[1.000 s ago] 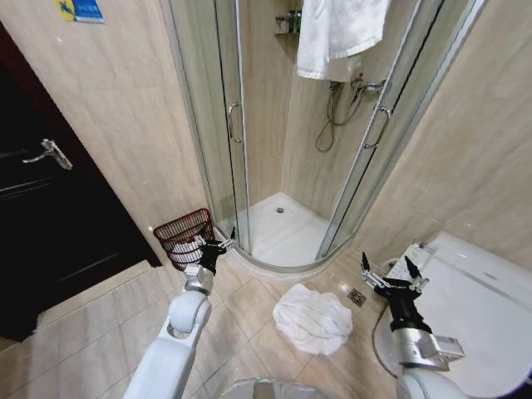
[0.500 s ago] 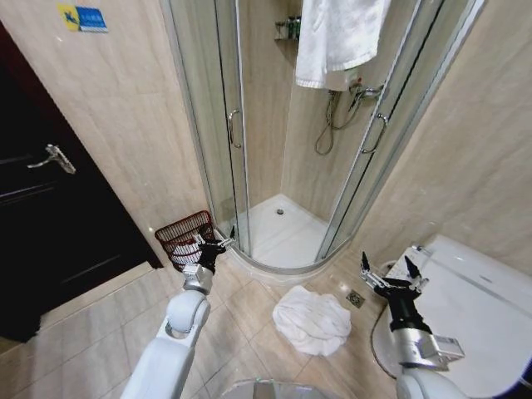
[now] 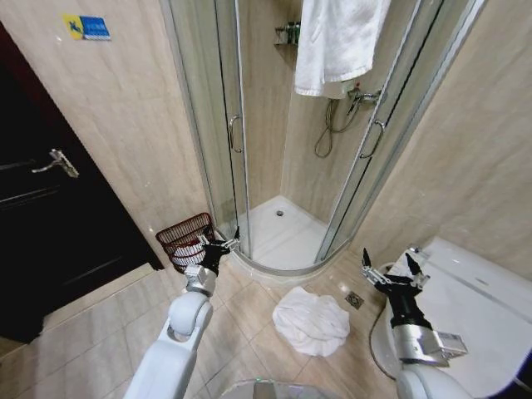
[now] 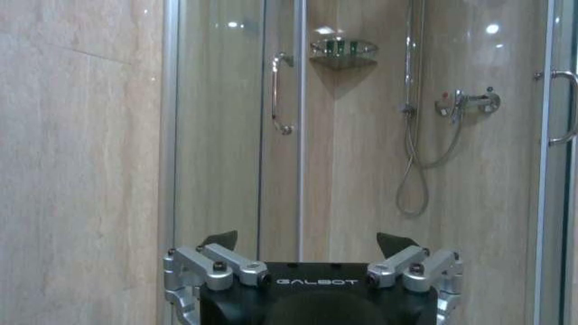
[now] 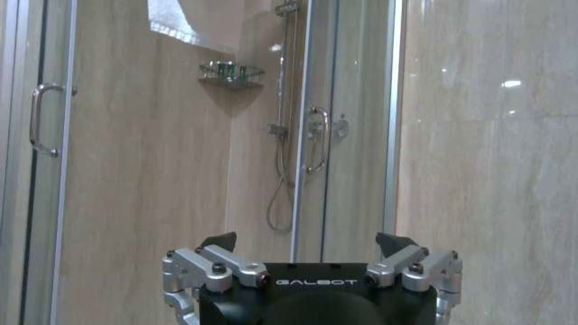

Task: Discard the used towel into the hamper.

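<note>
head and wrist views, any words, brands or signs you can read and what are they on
"GALBOT": on the black body of the left gripper, left wrist view.
"GALBOT": on the black body of the right gripper, right wrist view.
Blue and yellow wall sign above the dark door, head view: too small to read.
Bottles on the shower shelf: labels unreadable.

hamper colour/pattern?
Dark reddish-brown, open woven slats; the hamper shows best in the head view.
</note>
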`<state>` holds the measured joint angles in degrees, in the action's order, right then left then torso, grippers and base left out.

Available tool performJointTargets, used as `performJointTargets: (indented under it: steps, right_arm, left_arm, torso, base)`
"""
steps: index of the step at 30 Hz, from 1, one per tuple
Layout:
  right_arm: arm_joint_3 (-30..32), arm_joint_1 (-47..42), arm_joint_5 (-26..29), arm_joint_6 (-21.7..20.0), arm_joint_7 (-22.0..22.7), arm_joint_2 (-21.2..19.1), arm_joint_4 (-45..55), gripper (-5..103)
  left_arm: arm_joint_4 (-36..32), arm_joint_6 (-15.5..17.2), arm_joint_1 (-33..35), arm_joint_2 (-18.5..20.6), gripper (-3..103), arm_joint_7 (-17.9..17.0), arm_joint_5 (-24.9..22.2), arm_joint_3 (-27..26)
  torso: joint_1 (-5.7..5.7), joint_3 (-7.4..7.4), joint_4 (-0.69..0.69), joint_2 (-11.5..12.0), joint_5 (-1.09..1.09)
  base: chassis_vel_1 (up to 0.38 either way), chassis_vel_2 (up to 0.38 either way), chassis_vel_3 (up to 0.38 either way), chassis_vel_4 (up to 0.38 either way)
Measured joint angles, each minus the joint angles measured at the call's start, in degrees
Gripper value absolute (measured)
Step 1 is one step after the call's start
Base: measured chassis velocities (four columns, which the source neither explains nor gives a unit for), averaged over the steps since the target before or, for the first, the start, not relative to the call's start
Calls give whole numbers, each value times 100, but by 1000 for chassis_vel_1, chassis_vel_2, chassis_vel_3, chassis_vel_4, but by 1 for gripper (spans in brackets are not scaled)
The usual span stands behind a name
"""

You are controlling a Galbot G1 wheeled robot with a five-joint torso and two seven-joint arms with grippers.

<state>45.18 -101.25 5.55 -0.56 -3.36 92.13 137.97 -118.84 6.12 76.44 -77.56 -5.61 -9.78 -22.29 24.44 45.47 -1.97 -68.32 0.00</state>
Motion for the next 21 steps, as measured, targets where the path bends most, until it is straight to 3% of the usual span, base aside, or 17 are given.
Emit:
performJointTargets:
  steps: [21]
  right_arm:
    - [-7,-28,86,36,-3,0,4,100]
  left_arm:
    - [-54,-4,78,-29,100,-7,7,-38]
  torso:
    - [309,369,0,-678,0]
  base:
    - [0,0,0,0]
